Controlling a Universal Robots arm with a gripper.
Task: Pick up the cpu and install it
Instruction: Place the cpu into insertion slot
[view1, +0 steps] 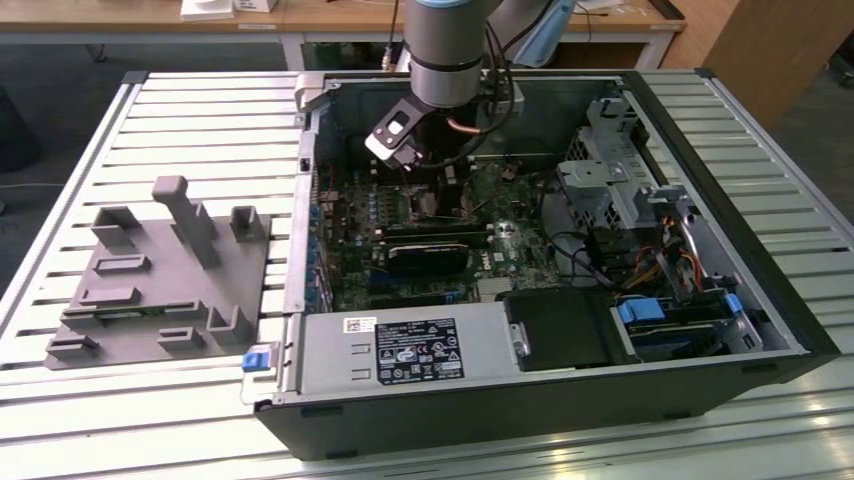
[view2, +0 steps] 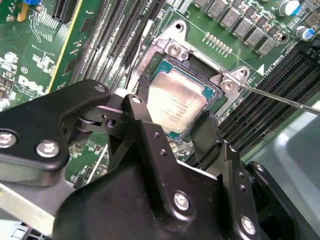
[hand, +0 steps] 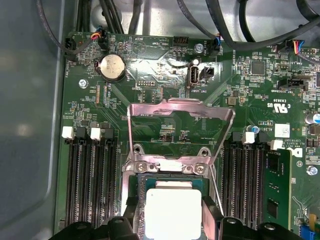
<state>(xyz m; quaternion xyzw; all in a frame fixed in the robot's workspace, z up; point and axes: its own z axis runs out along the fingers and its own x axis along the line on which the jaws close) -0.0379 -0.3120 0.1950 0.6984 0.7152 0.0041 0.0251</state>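
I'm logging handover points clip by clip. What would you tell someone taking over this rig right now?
Gripper: shut on the chip, down inside the computer case.
Chip: at the motherboard socket, between the fingers. I cannot tell whether it is fully seated.
Done: chip picked up and at the socket.
Left: chip not yet released. The metal hold-down frame stands open, not yet closed.
Grey fixture: outside the case, on the exterior view's left.
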